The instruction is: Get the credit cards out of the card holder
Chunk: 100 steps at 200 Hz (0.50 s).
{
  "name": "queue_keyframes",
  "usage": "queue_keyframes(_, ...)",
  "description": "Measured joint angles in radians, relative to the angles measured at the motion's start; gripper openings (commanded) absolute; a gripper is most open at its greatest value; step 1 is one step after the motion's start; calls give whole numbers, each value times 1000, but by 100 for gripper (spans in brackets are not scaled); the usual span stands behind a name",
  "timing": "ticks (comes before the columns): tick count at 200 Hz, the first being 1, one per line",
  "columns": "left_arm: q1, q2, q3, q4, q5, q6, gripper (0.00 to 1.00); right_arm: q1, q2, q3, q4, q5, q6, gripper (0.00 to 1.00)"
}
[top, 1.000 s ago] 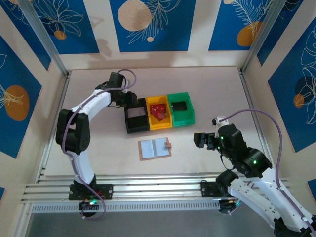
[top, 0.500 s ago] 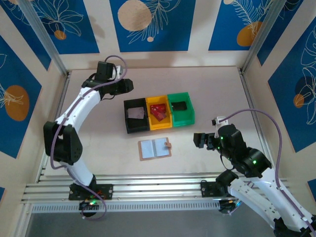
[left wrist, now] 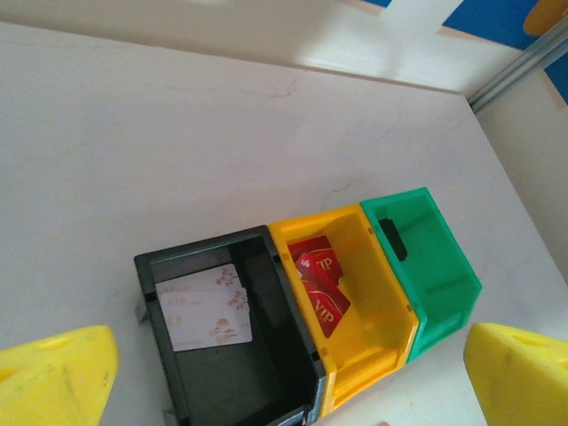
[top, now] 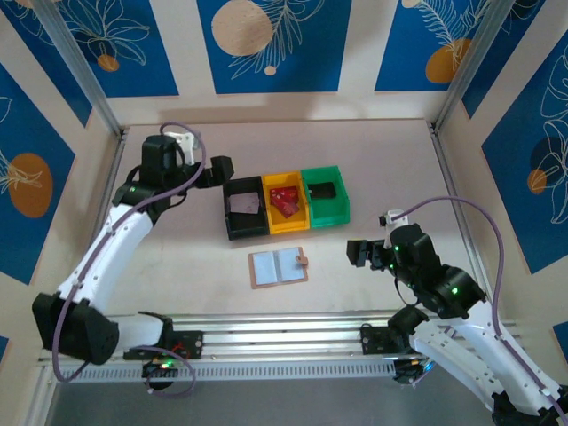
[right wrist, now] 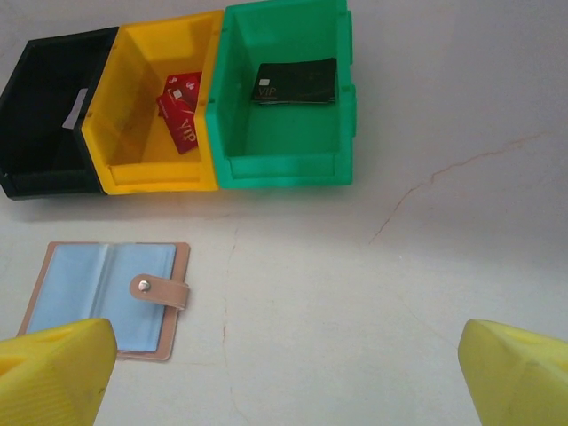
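Over in the bins sit the credit cards, card holder open and empty-looking, left tool and right tool both released, basically done imo.

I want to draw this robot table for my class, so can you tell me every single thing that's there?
table: one, pale beige, under everything
black bin: one, black, left end of the row of three
yellow bin: one, yellow, middle of the row
green bin: one, green, right end of the row
pale cards: two, whitish, in the black bin
red cards: two as far as I can tell, dark red, in the yellow bin
dark card: one, black, in the green bin
card holder: one, tan with pale pockets, open on the table before the bins
left gripper: one, yellow fingers, open, by the black bin
right gripper: one, yellow fingers, open, right of the card holder
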Motion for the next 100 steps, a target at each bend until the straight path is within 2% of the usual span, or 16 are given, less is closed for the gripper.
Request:
queue_keyframes(60,-7,-247,-250,88,-169,18,100,0,0,-26,39,8,1,99)
queue_keyframes(100,-8,-323,-348,106,-319,48,100,0,-3,-35,105,14,-54,99)
